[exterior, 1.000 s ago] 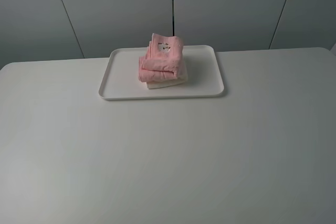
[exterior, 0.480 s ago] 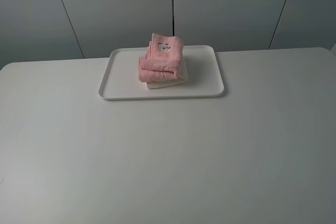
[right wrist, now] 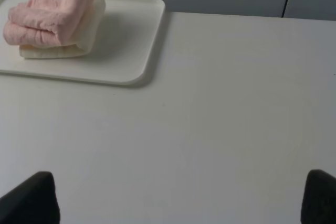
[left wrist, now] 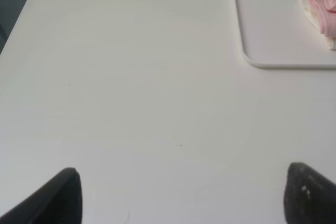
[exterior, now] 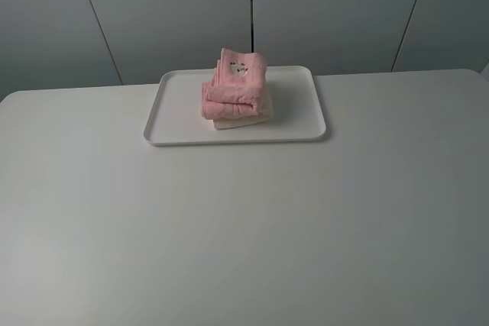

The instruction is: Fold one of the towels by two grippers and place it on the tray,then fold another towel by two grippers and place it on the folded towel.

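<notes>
Pink towel is lying folded atop a cream towel on the tray.
Left gripper and right gripper are hovering spread wide, empty.

So the high camera sits above the near edge of the plain white tabletop, looking down and toward the far grey wall panels, not the whole surface in frame. The left wrist cam hangs low over the near left part, facing far and right, with dark fingers poking in. The right wrist cam mirrors that from the near right. All three catch the white rectangular plastic tray with its folded pink towel.
</notes>
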Available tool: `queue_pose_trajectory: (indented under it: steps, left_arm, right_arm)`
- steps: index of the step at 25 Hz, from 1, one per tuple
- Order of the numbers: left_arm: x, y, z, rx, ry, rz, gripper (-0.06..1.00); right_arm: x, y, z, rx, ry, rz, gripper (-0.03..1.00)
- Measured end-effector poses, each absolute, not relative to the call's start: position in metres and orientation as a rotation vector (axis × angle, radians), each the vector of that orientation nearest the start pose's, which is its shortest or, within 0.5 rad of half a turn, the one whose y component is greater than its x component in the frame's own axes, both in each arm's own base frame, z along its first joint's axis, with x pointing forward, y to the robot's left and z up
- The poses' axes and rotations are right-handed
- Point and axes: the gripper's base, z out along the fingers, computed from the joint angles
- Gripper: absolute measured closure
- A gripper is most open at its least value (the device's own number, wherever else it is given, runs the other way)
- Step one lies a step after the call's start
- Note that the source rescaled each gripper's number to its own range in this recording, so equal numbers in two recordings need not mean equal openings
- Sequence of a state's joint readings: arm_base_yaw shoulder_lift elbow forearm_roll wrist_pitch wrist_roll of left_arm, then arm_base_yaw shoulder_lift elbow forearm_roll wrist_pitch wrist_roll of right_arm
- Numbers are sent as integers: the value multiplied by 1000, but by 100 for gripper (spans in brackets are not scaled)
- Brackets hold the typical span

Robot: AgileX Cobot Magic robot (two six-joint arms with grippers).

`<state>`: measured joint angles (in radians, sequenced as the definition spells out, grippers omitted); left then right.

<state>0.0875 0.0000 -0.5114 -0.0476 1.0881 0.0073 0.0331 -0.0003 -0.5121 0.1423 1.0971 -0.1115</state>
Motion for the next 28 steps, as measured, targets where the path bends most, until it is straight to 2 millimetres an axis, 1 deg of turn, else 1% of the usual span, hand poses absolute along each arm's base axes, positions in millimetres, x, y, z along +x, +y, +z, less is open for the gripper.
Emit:
queue_pose_trajectory:
  steps: [9, 28]
  left_arm:
    - [-7, -1, 278, -132, 2056, 19, -5]
    - [-7, -1, 278, -133, 2056, 28, -5]
  right_arm:
    - [-9, 11, 278, -160, 2056, 130, -3]
    - [-9, 11, 278, -160, 2056, 132, -3]
